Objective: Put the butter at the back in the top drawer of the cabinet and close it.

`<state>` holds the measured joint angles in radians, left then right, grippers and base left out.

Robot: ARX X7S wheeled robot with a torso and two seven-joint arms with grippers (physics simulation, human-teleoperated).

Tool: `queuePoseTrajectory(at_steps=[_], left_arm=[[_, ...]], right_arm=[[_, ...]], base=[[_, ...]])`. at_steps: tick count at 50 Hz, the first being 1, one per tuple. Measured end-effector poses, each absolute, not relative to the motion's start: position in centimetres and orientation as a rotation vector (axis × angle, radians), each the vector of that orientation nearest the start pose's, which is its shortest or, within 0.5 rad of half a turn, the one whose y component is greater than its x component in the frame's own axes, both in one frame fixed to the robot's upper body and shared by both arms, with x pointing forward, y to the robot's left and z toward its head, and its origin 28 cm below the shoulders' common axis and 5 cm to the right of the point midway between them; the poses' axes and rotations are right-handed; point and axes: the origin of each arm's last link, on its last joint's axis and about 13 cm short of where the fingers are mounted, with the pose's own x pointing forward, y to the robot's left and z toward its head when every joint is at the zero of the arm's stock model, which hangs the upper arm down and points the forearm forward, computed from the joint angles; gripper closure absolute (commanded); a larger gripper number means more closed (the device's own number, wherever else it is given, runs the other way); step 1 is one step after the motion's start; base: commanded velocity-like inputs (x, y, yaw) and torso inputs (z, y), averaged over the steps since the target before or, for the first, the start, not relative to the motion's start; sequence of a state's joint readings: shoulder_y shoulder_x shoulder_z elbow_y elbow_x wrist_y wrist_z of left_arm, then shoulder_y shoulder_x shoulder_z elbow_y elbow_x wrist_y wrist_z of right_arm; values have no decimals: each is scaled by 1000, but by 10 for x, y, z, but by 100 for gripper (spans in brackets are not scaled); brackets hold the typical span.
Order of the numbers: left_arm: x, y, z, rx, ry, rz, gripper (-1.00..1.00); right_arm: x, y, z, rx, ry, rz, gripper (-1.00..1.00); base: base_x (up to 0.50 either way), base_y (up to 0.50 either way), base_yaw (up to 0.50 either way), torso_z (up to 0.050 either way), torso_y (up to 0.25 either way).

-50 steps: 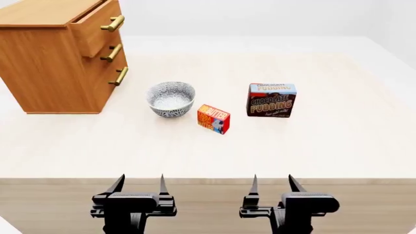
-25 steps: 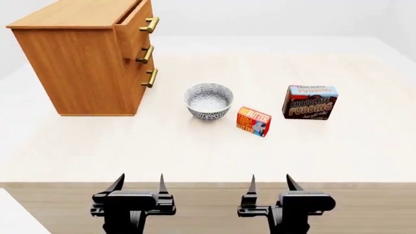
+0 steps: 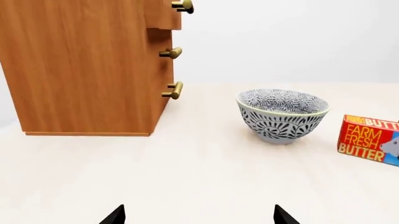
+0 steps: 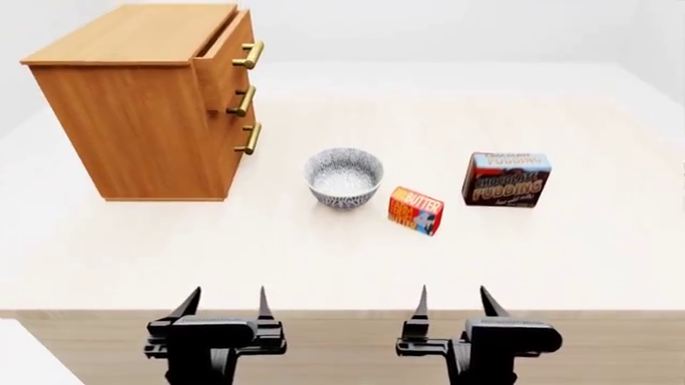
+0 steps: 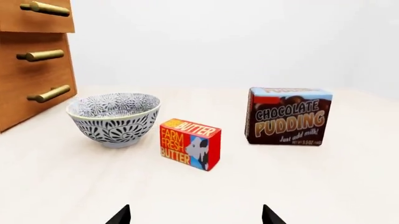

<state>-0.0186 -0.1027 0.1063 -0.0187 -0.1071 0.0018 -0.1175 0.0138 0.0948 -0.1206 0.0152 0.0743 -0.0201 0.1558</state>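
**Both grippers spread at the near edge, butter untouched mid-table**

The cabinet [image 4: 134,104] stands at the far left corner of the tabletop [image 4: 321,257], its drawer fronts facing right. Its top drawer [image 4: 227,56] is pulled partway out, its front and brass bar handle [image 4: 249,54] standing proud of the two lower drawers; the left wrist view shows the same step in the cabinet's front.

The left gripper [image 4: 224,301] hangs at the table's near edge, left of centre, fingers spread apart and holding nothing.

Near the middle of the table sits a grey patterned bowl [image 4: 342,177], upright and well apart from the cabinet. Just beside it, to the right and slightly nearer the front edge, is the butter [image 4: 415,211], a small orange-red carton lying on the tabletop, turned at an angle to the edges; it does not touch the bowl.

The right gripper [image 4: 453,299] waits at the near edge, right of centre, likewise released and empty.

The chocolate pudding box [image 4: 506,180] stands upright further right, apart from the butter.
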Motion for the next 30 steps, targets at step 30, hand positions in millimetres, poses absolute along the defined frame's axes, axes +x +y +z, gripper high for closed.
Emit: queuePoseTrajectory(at_steps=[30], left_arm=[[228,214,101,2,-15,23,-100]], right_arm=[[220,-103,77,-45,-63,-47,-100]], base=[[0,0,0,39,0]])
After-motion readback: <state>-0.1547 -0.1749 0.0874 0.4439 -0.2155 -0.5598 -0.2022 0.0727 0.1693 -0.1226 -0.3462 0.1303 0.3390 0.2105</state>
